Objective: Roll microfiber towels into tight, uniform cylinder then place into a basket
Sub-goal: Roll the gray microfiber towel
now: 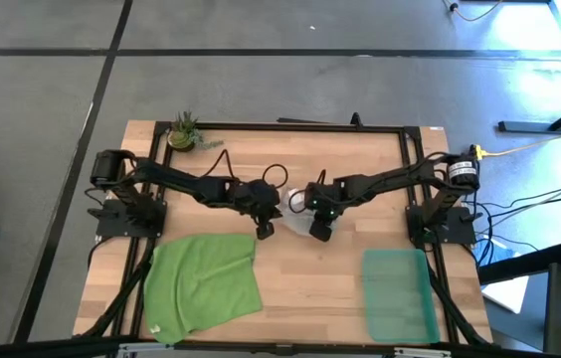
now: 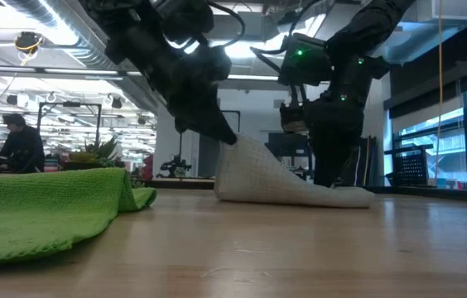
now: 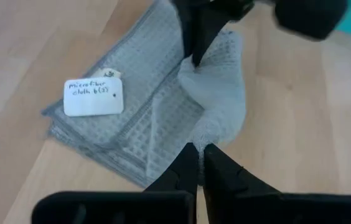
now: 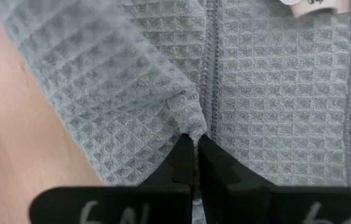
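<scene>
- Grey towel [image 1: 298, 221]: lies at the centre of the high view, between the two claws. In the low view one edge is lifted into a peak while the rest trails down flat onto the tabletop [image 1: 310, 288]. It is folded over in part, not yet rolled. A white tag [image 3: 93, 97] shows on it in the left wrist view.
- Left claw [image 3: 198, 149]: at the centre of the high view, just left of the grey towel. Its fingers are pinched together on a raised fold of the cloth.
- Right claw [image 4: 194, 142]: just right of centre in the high view, at the opposite side of the same towel. Its fingers are likewise closed on a gathered pleat of the weave.
- Green towel [image 1: 204, 282]: spread flat at the lower left of the high view, well apart from both claws and untouched.
- Basket [image 1: 399, 294]: at the lower right of the high view, with no towel visible in it.
- Small potted plant [image 1: 182, 132]: at the upper left corner of the tabletop, clear of the work.
- Assessment: the task appears to be at an early stage. No cylinder is formed and nothing is in the basket. Both towels remain to be rolled and placed.
</scene>
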